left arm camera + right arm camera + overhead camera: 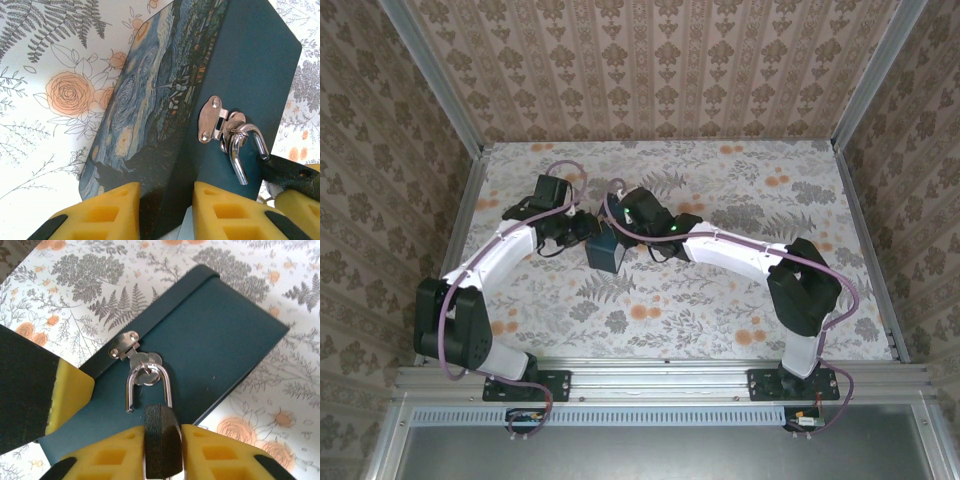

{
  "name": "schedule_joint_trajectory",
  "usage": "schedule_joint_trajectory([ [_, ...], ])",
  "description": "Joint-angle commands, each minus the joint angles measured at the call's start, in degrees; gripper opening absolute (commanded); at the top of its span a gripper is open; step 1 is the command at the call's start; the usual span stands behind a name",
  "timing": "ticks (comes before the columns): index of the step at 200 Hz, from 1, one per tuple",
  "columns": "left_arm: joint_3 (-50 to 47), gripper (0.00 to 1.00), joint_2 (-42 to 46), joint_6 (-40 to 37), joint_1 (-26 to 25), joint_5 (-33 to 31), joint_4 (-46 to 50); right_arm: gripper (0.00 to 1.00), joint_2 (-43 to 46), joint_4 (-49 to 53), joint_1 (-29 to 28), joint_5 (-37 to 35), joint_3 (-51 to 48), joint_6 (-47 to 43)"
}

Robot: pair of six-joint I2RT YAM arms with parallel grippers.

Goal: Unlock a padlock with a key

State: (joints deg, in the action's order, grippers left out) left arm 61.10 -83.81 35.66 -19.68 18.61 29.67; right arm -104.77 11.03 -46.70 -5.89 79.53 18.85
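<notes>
A dark teal box (250, 65) with a starry-night print on its lid lies on the flowered table (720, 300). My left gripper (166, 192) is shut on the box's near corner edge. A black padlock (162, 440) hangs by its silver shackle (150, 377) through the box's metal hasp (125, 346). One shackle end stands free of the body, so the lock is open. My right gripper (162, 432) is shut on the padlock's body. The key is hidden. From above, both grippers meet at the box (605, 250).
The left gripper's yellow finger (67, 390) presses the box's side close to the hasp. Patterned walls (650, 70) enclose the table on three sides. Open tabletop lies to the right and in front of the box.
</notes>
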Motion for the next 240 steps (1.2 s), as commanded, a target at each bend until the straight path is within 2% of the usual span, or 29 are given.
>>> schedule_joint_trajectory([
  [1,-2.01,0.30,-0.25,1.40,0.17,-0.85,6.44,0.30,-1.63,5.58,-0.45,4.19,1.79,-1.03],
  [13,-2.10,0.30,-0.31,1.55,0.20,-0.89,6.18,0.29,-1.90,6.65,-0.46,4.40,2.12,-1.02],
  [34,-1.92,0.30,-0.64,1.56,0.21,-0.78,6.10,0.12,-1.49,5.45,-0.47,3.66,0.65,-0.29],
  [77,-1.64,0.30,-0.71,0.41,0.13,-0.41,6.61,0.09,-0.75,2.97,-0.16,5.07,0.53,-1.28],
  [103,-1.28,0.29,-1.14,-0.46,-0.68,0.90,7.37,0.00,-0.99,3.16,-0.22,5.26,2.57,-1.90],
  [125,-3.11,0.28,-0.06,2.58,-0.87,0.62,6.50,0.00,-0.06,5.13,-1.16,-2.67,3.71,0.69],
  [154,-4.84,0.26,2.83,5.25,-0.27,-3.59,5.32,0.00,1.78,6.21,-1.00,-11.29,0.82,4.95],
  [195,-5.58,0.25,3.24,8.46,-1.37,-5.09,3.49,0.00,4.05,7.22,-2.62,-11.82,0.52,12.76],
  [211,-5.18,0.25,2.50,10.74,-3.94,-4.54,2.54,0.00,3.29,9.31,-3.91,-11.87,3.78,18.07],
  [240,-4.63,0.26,1.28,13.08,-8.18,-4.29,1.52,0.00,-0.06,11.64,-5.80,-11.01,8.29,19.24],
])
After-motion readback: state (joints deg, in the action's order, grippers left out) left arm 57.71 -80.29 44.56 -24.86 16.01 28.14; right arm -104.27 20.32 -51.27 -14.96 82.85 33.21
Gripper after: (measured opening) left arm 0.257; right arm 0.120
